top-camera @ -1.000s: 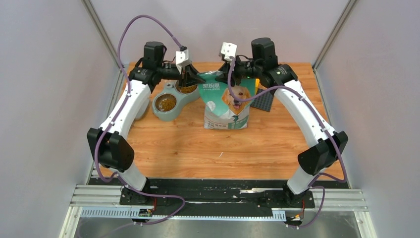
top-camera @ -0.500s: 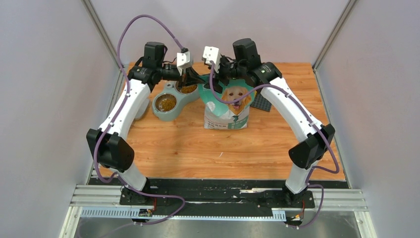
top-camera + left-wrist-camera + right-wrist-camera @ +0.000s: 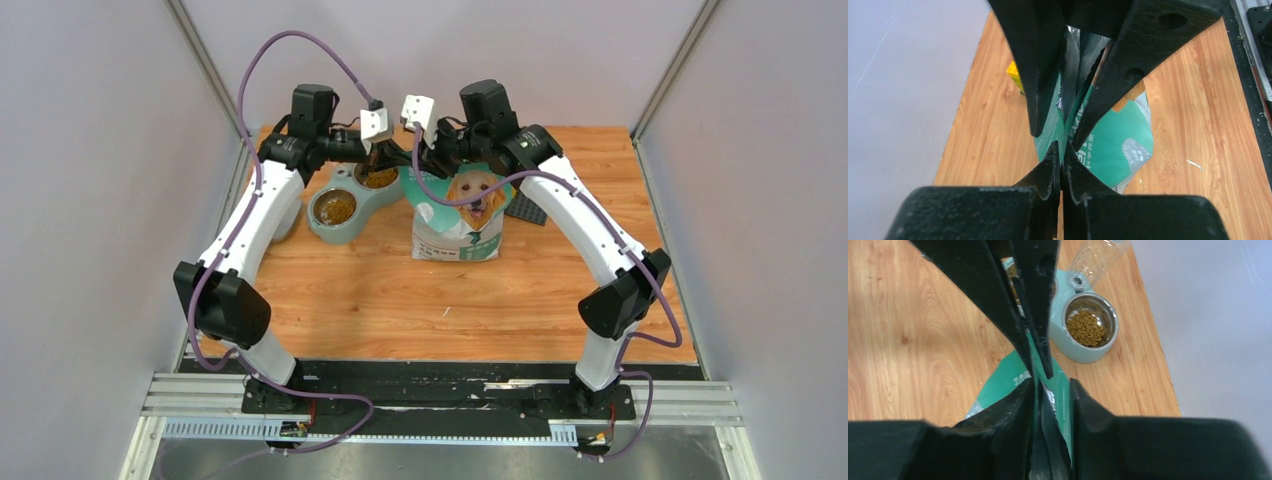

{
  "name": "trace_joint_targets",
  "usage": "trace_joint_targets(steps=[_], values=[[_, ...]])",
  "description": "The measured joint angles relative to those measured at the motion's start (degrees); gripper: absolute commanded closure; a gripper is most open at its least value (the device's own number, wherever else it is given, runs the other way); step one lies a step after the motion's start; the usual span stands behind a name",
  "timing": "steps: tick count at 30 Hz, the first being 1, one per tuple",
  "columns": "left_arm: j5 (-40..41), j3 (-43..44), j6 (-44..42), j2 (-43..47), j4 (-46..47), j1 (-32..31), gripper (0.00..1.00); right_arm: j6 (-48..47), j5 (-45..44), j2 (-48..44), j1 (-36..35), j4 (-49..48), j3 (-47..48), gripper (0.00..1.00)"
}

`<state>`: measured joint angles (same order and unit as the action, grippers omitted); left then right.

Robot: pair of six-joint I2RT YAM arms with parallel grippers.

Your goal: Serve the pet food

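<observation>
The pet food is brown kibble (image 3: 336, 207) in the near cup of a teal double bowl (image 3: 350, 233); more lies in the far cup. In the right wrist view kibble (image 3: 1087, 327) fills a steel cup. The green-and-white bag (image 3: 460, 215) stands upright mid-table. My left gripper (image 3: 392, 158) is shut on the bag's top edge (image 3: 1062, 150). My right gripper (image 3: 428, 160) is beside it, jaws apart, with the bag's top edge (image 3: 1050, 385) between them. The bag also shows in the left wrist view (image 3: 1113, 145). The bag's contents are hidden.
A dark grey mat (image 3: 530, 205) lies behind the bag at the right. A clear plastic bottle (image 3: 1095, 257) stands on the bowl unit. A small yellow object (image 3: 1015, 70) sits behind the bag. Grey walls close in on both sides.
My right arm has swung left along the bag's top and now meets the left gripper at the bag's upper left corner. The left gripper has stayed on the bag.
</observation>
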<state>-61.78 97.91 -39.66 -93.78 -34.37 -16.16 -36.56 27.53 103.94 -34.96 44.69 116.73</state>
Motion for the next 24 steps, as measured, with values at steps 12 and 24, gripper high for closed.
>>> trace_joint_targets(steps=[12, 24], values=[[0.3, 0.0, -3.5, 1.2, -4.2, 0.2, 1.0, -3.9, -5.6, -3.1, 0.5, 2.0, -0.1, 0.68], [-0.7, -1.6, -3.0, 2.3, -3.5, 0.5, 1.0, -4.1, -0.1, -1.9, -0.2, 4.7, 3.3, 0.65]])
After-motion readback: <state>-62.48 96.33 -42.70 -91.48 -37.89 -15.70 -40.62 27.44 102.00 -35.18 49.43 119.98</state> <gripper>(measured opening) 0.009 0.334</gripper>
